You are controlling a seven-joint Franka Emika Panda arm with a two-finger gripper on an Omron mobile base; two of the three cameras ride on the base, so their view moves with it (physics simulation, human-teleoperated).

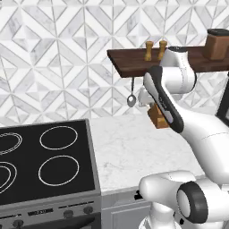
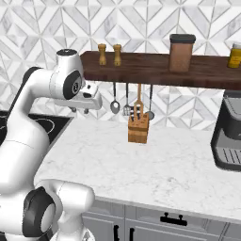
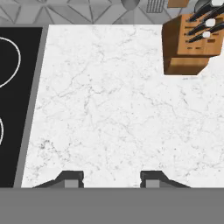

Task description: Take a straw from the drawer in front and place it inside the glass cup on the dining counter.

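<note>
- You're looking down with the gripper hovering over bare marble worktop, its jaws parted and nothing between them.
- To your left lies the black stove.
- Farther back, the wooden knife block stands upright, handles pointing up.
- Beyond it, utensils hang under the dark shelf; I can read no writing anywhere.
</note>
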